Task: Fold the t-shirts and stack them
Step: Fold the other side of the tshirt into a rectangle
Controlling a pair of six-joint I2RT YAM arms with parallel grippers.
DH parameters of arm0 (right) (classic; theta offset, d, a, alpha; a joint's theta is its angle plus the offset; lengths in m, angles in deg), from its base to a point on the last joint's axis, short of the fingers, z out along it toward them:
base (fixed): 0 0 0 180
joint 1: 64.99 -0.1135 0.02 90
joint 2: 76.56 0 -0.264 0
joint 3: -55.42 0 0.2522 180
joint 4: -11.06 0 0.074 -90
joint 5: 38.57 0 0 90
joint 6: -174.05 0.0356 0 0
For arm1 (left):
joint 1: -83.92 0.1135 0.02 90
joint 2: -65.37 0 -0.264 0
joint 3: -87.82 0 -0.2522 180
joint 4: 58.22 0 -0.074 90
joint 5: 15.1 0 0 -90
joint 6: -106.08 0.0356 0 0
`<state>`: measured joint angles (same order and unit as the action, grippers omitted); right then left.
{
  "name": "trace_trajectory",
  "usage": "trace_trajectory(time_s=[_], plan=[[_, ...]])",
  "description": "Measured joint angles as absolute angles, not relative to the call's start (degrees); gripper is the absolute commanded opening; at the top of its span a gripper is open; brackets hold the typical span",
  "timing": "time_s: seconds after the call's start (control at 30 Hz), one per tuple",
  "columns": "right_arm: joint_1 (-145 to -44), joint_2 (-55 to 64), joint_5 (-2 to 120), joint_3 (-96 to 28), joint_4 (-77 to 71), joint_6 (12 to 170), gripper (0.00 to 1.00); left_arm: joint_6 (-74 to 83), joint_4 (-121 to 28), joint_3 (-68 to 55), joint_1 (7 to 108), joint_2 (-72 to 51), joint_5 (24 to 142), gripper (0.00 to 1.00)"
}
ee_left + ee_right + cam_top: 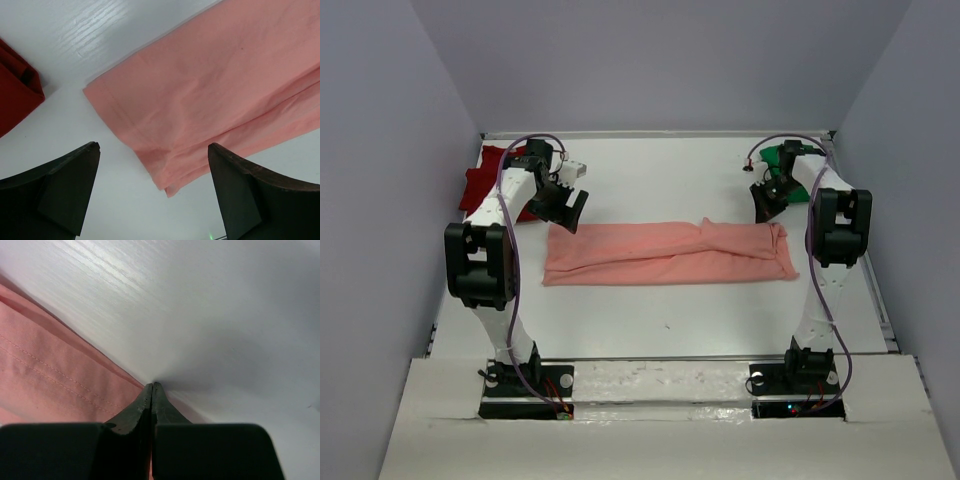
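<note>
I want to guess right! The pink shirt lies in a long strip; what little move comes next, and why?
Probably open the right gripper at the right end of the pink shirt. Its jaws are shut there, while the left gripper has its jaws open above the shirt's left corner.

Right arm (838, 225) hides most of the green t-shirt (775, 157); left arm (480, 262), part of the red t-shirt (480, 180).

The left gripper (152, 192) gapes wide above the salmon-pink shirt's (220, 95) corner, dark red shirt (15, 87) at left.
</note>
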<state>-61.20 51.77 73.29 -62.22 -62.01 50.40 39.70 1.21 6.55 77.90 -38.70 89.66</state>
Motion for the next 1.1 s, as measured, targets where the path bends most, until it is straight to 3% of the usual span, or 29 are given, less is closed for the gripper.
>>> trace_trajectory(time_s=[0.3, 0.7, 0.8, 0.93, 1.1], plan=[[-60.81, 50.26, 73.25, -62.22, -62.1, 50.42, 0.0, 39.39, 1.16, 6.55, 77.86, -38.7, 89.77, 0.99], [-60.81, 35.8, 73.97, -62.22, -63.41, 50.38, 0.0, 38.45, 0.66, 6.55, 76.13, -38.7, 90.4, 0.99], [-60.81, 34.51, 73.97, -61.8, -63.56, 50.2, 0.28, 38.34, 0.33, 6.4, 75.93, -38.7, 90.6, 0.99], [-60.81, 34.57, 73.19, -60.27, -63.52, 49.72, 0.39, 38.19, -0.13, 5.83, 75.74, -38.66, 90.84, 0.99], [-60.81, 36.47, 71.04, -58.63, -62.93, 49.68, 0.4, 38.21, -0.19, 4.6, 75.74, -38.59, 90.67, 0.99]])
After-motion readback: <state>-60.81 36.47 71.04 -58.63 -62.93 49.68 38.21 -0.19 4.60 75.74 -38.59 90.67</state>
